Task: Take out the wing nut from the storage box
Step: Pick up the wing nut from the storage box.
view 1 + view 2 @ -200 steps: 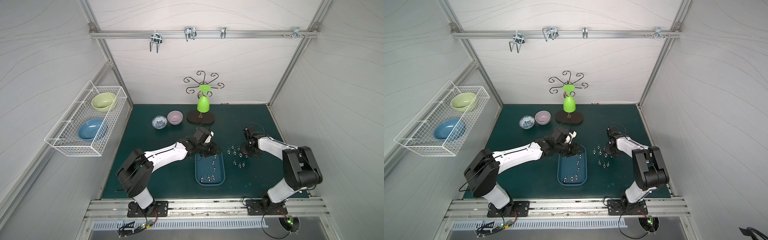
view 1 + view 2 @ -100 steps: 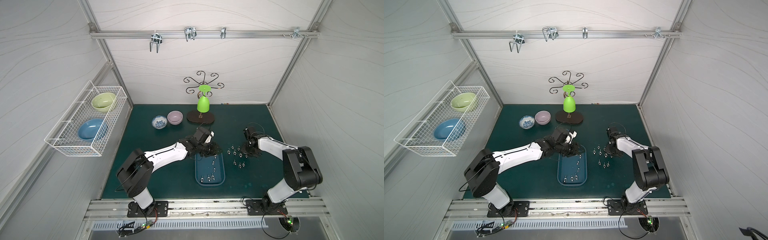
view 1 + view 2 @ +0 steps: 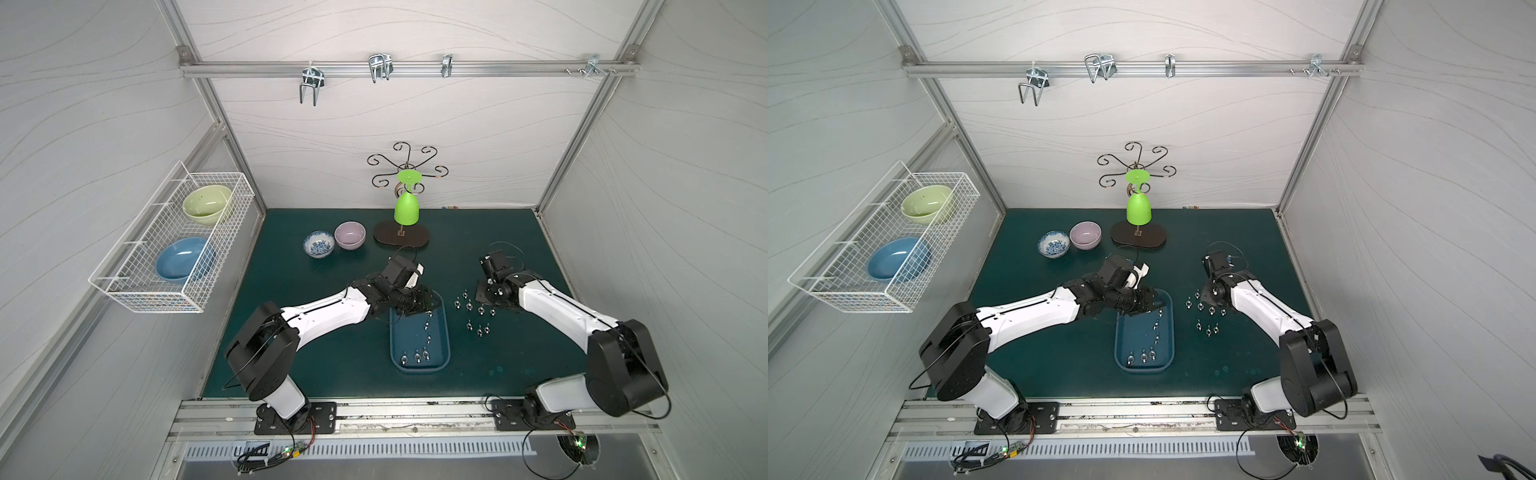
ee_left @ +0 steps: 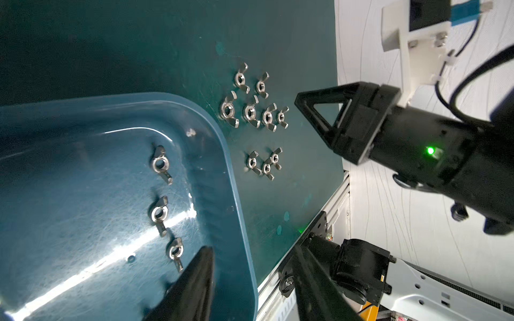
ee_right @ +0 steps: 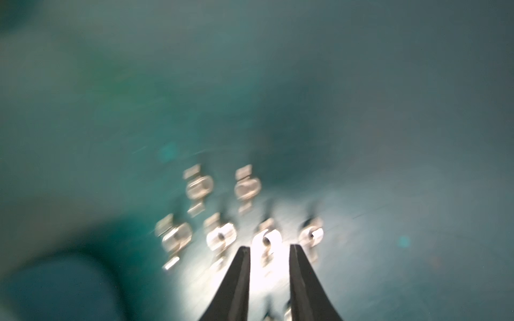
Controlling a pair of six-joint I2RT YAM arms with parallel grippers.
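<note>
Right of the box [image 3: 405, 332], right gripper [image 5: 269, 247] at a nut [image 5: 268, 239] on the desk [image 3: 332, 249]
Jaws slightly apart above it; left gripper [image 3: 430, 301], also apart, straddles the box's far rim; other nuts [image 3: 415, 356] inside.

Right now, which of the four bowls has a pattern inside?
The small white bowl on the green mat, beside the lilac bowl: blue patterning covers it. The green bowl and blue bowl are plain too.

Over the last second the right end effector [image 5: 268, 247] spread its fingers apart just above the desk [image 5: 361, 139], so the wing nut [image 5: 271, 236] lay loose below their tips, beside the other nuts [image 5: 221, 236].
</note>
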